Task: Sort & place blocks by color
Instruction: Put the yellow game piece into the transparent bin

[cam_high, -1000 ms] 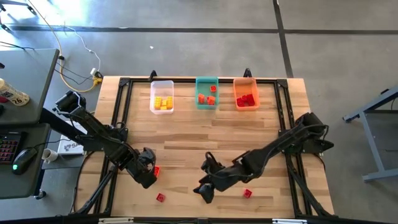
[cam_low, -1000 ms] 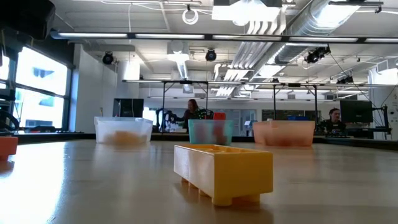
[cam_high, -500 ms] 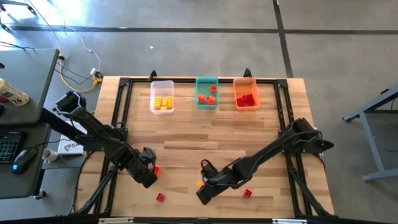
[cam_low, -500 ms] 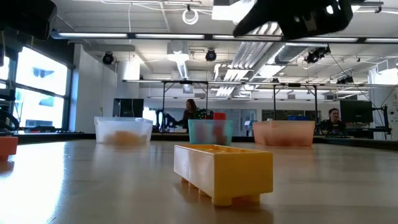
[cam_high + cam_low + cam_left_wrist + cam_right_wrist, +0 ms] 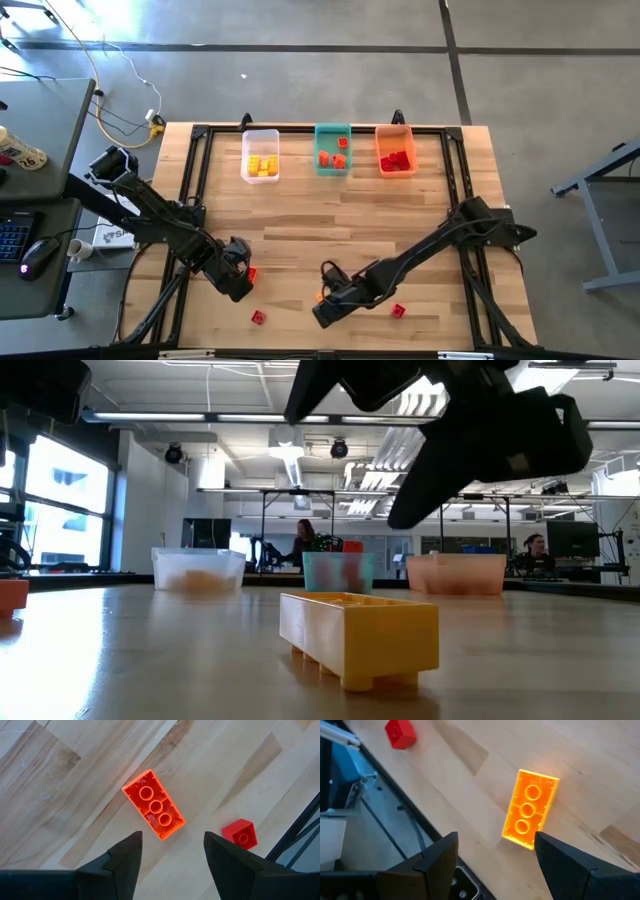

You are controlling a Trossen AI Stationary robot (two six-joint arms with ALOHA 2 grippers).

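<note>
Right gripper (image 5: 492, 865) has dropped over the yellow block (image 5: 529, 809), fingers (image 5: 435, 860) wide, empty.

An open-plan robotics lab: exposed ducts (image 5: 560, 390) run overhead, people sit at monitors (image 5: 578, 540) behind the wooden table (image 5: 330, 215), and a keyboard desk (image 5: 35, 170) stands beside it.

- Open tabletop (image 5: 330, 215) between the arms and three bins (image 5: 332, 150) at the far edge; passage free.
- Near edge: loose red block (image 5: 258, 318) and red block (image 5: 398, 311) obstruct.
</note>
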